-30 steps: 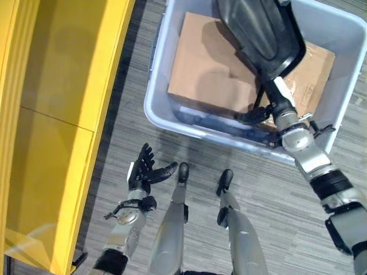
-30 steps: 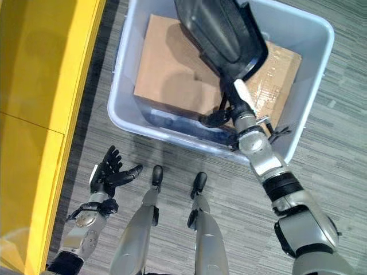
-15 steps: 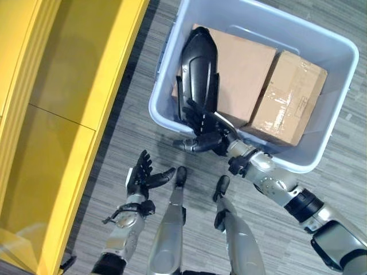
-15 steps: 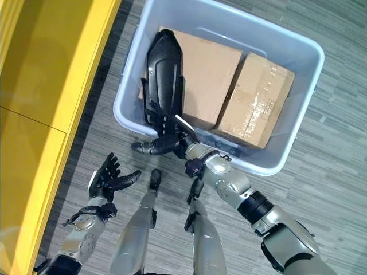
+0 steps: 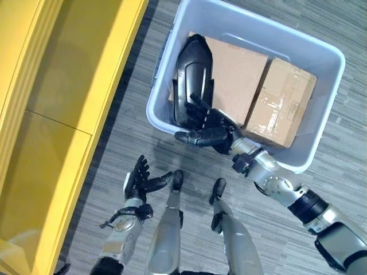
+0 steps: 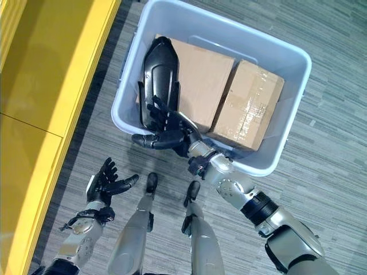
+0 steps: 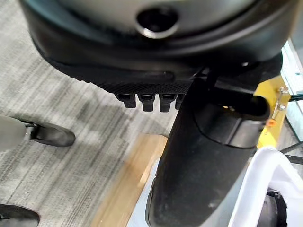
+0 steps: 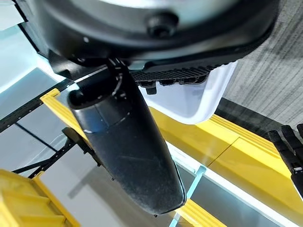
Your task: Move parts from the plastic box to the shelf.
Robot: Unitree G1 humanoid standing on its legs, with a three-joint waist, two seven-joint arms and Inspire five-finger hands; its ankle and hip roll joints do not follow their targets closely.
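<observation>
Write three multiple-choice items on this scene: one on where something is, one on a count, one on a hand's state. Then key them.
1. Where does the long black moulded plastic part lie?
A. on the yellow shelf
B. at the left end of the pale blue plastic box, on the cardboard
C. on the floor

2. How many brown cardboard boxes lie in the plastic box?
A. one
B. two
C. four

3. What is the left hand doing?
A. open, holding nothing
B. shut on the part
C. pressing a box

Key: 1 B, the part lies on the larger cardboard box inside the left end, with the right hand at its lower end. 2 B, that one and a smaller taped box lie side by side. 3 A, its fingers are spread above the grey floor.
</observation>
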